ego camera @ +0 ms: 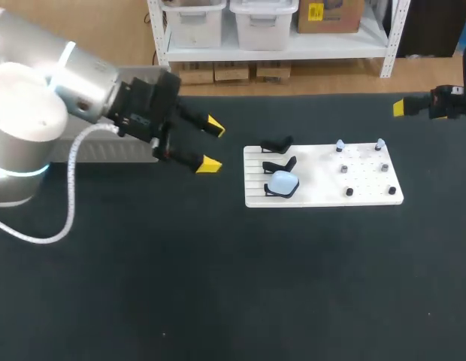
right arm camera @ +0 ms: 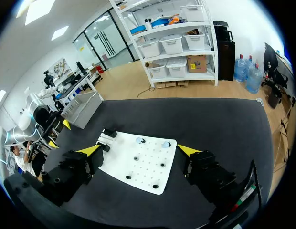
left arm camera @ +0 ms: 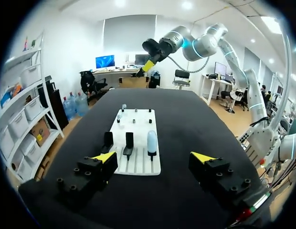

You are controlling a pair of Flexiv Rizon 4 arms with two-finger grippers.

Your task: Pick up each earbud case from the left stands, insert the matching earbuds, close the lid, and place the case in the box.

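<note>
Black table (ego camera: 218, 286), white board (ego camera: 316, 179) holding one pale-blue case (ego camera: 282, 181) on a stand (ego camera: 270, 192), both arms' jaws apart

head view: high behind robot, looking down on surface (ego camera: 218, 286). left wrist view: low, facing white board (left arm camera: 139, 138) from stand end. right wrist view: higher, from opposite end. all share board.

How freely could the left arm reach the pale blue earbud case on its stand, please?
Probably yes: the left gripper is open, off to the side of the white board, and nothing lies between it and the earbud case.
</note>
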